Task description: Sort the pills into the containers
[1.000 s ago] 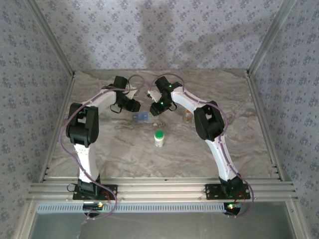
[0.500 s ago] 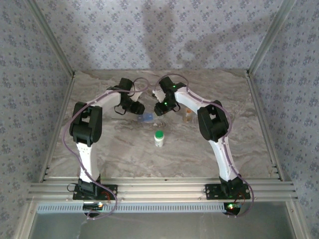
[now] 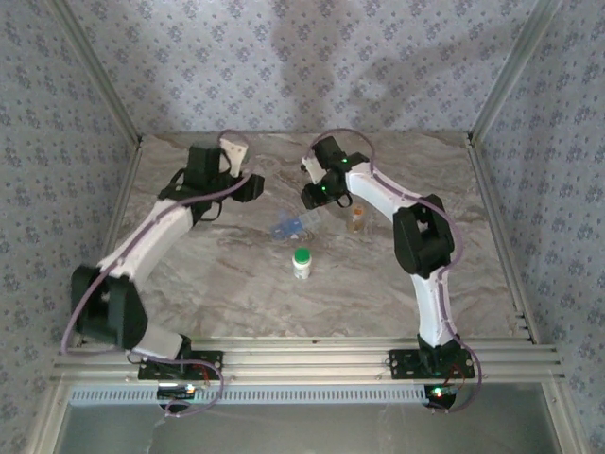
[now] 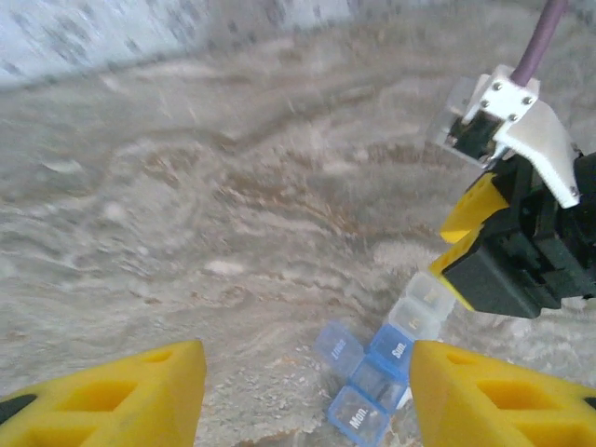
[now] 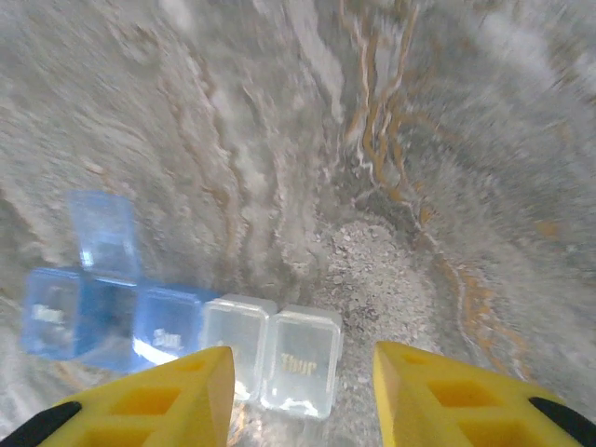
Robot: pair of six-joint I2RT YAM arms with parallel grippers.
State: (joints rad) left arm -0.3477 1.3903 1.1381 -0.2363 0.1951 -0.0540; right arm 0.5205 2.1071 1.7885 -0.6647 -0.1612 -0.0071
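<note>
- Pulling back, the left pincer [image 4: 303,372] hangs released and empty.
- Loosening, the right pincer [image 5: 300,358] sits released over the pill organizer [image 3: 291,225], which lies on the bench [image 3: 378,284] with one blue lid [image 5: 102,233] open.
- That compartment is likely ready for pills.

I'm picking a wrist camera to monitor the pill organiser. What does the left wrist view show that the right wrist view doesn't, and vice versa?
Left wrist: the right claw, seen from outside with its white camera mount, at the clear end of the pill organiser. Right wrist: a readable Thur label on a clear compartment. Both: the organiser lying on the marbled table, one blue lid flipped open.
</note>
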